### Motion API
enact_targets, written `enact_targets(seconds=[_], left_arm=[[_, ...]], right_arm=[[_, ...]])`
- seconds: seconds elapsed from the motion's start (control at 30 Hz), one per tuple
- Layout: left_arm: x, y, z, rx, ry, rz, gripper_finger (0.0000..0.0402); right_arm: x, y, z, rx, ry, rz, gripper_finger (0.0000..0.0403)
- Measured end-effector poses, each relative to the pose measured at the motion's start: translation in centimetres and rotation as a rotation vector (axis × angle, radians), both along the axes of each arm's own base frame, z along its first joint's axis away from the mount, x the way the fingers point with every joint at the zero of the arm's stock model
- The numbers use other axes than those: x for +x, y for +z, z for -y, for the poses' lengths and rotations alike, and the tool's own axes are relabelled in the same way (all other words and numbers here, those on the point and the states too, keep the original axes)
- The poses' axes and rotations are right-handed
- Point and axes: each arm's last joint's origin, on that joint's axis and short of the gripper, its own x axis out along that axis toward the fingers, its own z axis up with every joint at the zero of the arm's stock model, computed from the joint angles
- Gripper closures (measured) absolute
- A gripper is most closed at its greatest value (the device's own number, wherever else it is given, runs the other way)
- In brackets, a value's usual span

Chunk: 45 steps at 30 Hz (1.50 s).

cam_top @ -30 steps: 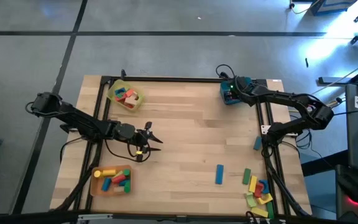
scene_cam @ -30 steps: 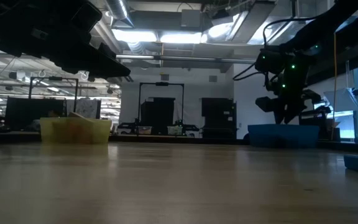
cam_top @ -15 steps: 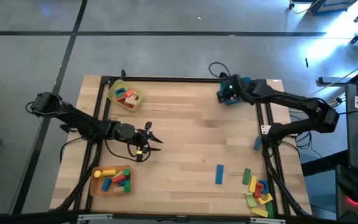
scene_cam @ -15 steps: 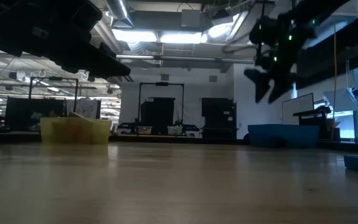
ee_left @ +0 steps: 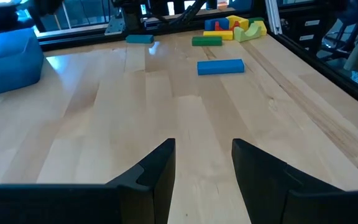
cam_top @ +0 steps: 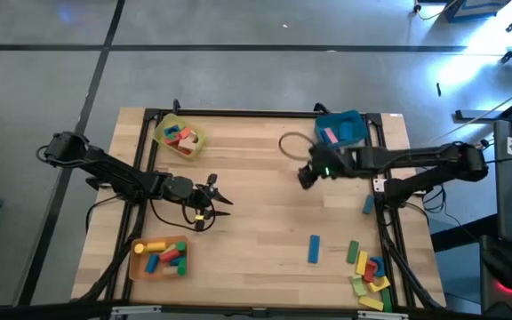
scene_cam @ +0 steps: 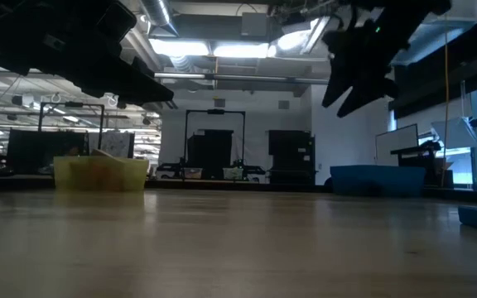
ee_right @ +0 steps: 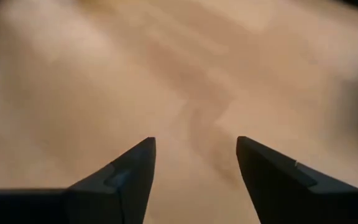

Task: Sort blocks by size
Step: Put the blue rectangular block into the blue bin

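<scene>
The right claw [cam_top: 304, 177] hangs above the bare middle of the desk [cam_top: 265, 213], fingers spread and holding nothing. The left claw [ee_left: 202, 158] waits over the desk's left side, also parted and empty. Most loose blocks [cam_top: 367, 271] lie at the near right corner (a blue bar [cam_top: 314, 249] apart); others fill three trays.

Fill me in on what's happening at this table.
Two dark arms are sorting toy blocks by size into plastic trays. The right end effector is open and empty over the bare wooden table, near the blue tray. The left end effector hovers open and empty. A blue bar block and a mixed pile remain unsorted.
</scene>
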Motion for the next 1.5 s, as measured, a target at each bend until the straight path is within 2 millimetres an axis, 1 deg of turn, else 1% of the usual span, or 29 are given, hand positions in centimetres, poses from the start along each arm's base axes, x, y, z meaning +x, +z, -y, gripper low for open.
enact_targets(seconds=[0.1, 0.2, 0.3, 0.4, 0.5, 0.57, 0.77, 0.9, 1.1, 1.33, 1.5], left_arm=[[0.0, 0.0, 0.0, 0.0, 0.0, 0.001, 0.0259], [0.0, 0.0, 0.0, -0.001, 0.0, 0.001, 0.0259], [0.0, 0.0, 0.0, -0.002, 0.0, 0.001, 0.0259], [0.0, 0.0, 0.0, -0.001, 0.0, 0.0, 0.0259], [0.0, 0.0, 0.0, -0.001, 0.0, 0.001, 0.0259], [0.0, 0.0, 0.0, -0.002, 0.0, 0.0, 0.0259], [0.0, 0.0, 0.0, -0.003, 0.001, -0.001, 0.0259], [0.0, 0.0, 0.0, -0.004, 0.003, 0.005, 0.0259], [0.0, 0.1, 0.0, -0.016, 0.007, 0.007, 0.0259], [0.0, 0.1, 0.0, -0.02, 0.008, 0.007, 0.0259], [0.0, 0.1, 0.0, -0.018, 0.008, 0.004, 0.0259]], right_arm=[[0.1, -0.1, -2.0, 0.017, 0.035, 0.016, 0.0178], [0.0, -0.5, -3.2, 0.027, 0.041, 0.019, 0.0169], [0.1, -1.5, -4.2, 0.083, 0.028, -0.001, 0.0143], [0.6, -2.2, -5.6, 0.162, 0.063, -0.013, 0.0111], [1.3, -3.0, -7.8, 0.237, 0.121, -0.005, 0.0086], [1.6, -3.4, -9.3, 0.263, 0.148, 0.013, 0.0077], [1.8, -5.3, -13.3, 0.324, 0.184, -0.013, 0.0073], [1.5, -6.4, -15.1, 0.359, 0.18, -0.037, 0.0073], [1.1, -7.0, -17.4, 0.466, 0.168, -0.038, 0.0072], [0.2, -6.9, -19.1, 0.607, 0.132, -0.056, 0.0072], [0.3, -7.8, -20.8, 0.659, 0.099, -0.033, 0.0072]])
